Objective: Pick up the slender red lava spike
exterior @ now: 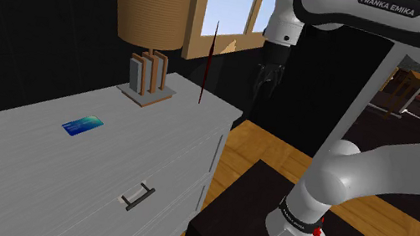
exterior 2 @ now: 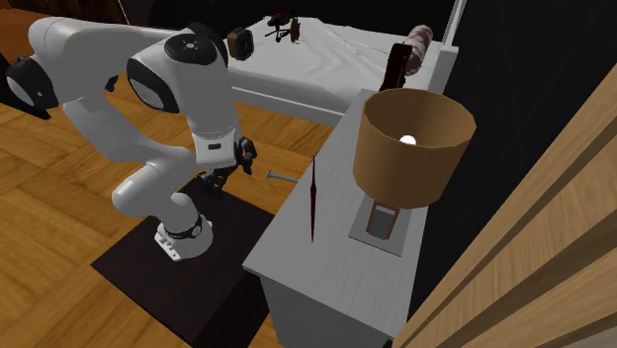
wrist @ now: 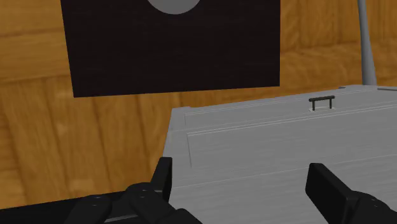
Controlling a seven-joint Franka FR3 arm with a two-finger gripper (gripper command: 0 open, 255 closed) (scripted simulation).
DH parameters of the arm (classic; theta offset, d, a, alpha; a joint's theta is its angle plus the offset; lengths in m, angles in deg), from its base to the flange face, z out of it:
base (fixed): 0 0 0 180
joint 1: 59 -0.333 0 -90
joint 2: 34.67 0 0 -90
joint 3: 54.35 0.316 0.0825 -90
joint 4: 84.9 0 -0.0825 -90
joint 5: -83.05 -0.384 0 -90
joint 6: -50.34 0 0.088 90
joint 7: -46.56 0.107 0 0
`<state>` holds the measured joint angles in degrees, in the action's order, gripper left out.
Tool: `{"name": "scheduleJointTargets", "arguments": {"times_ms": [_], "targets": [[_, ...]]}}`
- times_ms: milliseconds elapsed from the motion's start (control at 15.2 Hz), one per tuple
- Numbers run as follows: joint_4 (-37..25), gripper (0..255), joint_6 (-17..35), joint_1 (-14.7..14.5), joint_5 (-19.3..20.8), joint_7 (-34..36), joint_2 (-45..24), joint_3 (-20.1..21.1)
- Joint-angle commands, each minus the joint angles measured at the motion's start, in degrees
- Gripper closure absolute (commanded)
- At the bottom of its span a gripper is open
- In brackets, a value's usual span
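- My gripper hangs unclenched beyond the dresser's corner, holding nothing.
- The slender red spike stands upright near the top's front edge, beside the lamp; approach and grasp remain.

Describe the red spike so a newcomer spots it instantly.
Find the pale grey dresser with drawers; a tan-shaded table lamp stands at one end. Beside the lamp, nearer the dresser's front edge, is the dark red spike. It alone is needle-thin and upright, unlike the flat blue card.
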<state>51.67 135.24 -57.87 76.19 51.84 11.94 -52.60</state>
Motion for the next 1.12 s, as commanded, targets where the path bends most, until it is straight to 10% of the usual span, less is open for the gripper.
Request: {"name": "scheduleJointTargets", "arguments": {"times_ms": [0, 528, 1056], "targets": [[0.00, 0, 0.00, 0.00, 0.00, 0.00, 0.00, 0.00], [-6.69, 0, 14.33, 8.34, 3.52, 25.85, -6.02, 14.72], [-20.02, 0, 19.28, 22.24, 16.38, 53.80, -15.31, 30.76]]}}
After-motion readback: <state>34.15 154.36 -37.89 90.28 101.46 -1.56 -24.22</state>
